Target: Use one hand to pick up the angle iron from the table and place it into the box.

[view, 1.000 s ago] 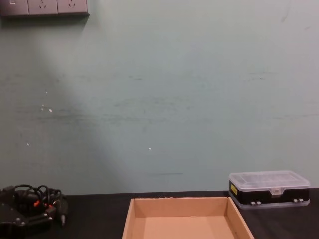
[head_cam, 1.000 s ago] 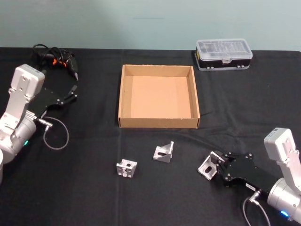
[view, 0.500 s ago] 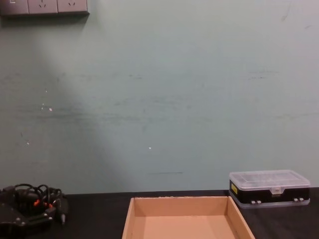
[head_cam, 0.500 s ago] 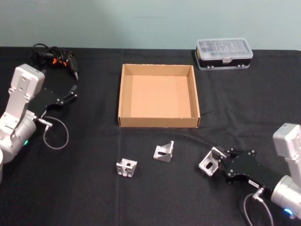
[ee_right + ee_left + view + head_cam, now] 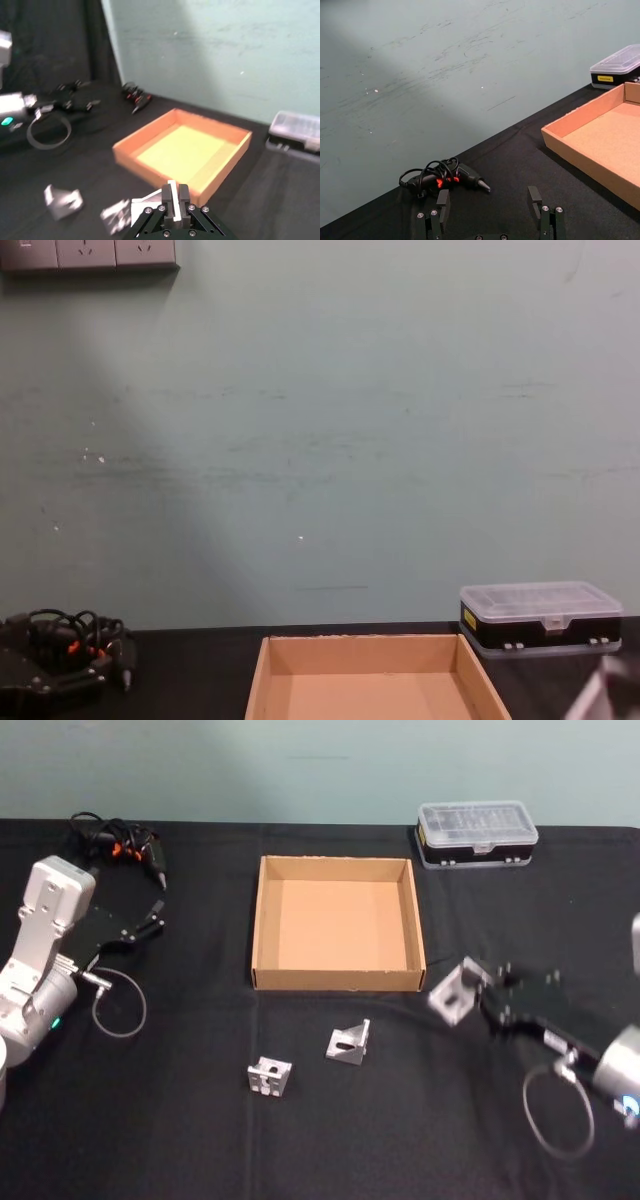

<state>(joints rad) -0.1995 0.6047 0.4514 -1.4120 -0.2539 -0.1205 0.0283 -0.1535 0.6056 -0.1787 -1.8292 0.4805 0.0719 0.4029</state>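
My right gripper [image 5: 480, 988] is shut on an angle iron [image 5: 452, 992] and holds it above the black table [image 5: 200, 1140], just off the front right corner of the tan cardboard box [image 5: 335, 982]. In the right wrist view the held angle iron [image 5: 149, 205] sits between the shut fingers [image 5: 176, 197], with the box [image 5: 150, 167] ahead of it. Two more angle irons [image 5: 348, 1044] [image 5: 269, 1077] lie on the table in front of the box. My left gripper [image 5: 153, 920] is parked open at the far left, nothing between its fingers [image 5: 442, 202].
A clear-lidded plastic case [image 5: 477, 833] stands behind the box at the back right. A black glue gun with coiled cable [image 5: 120, 842] lies at the back left, near the left gripper. The chest view shows the box's rim [image 5: 365, 642] and the case [image 5: 540, 618].
The right gripper has lifted the angle iron off the table and carried it up and back toward the box's front right corner. The left arm has stayed put.
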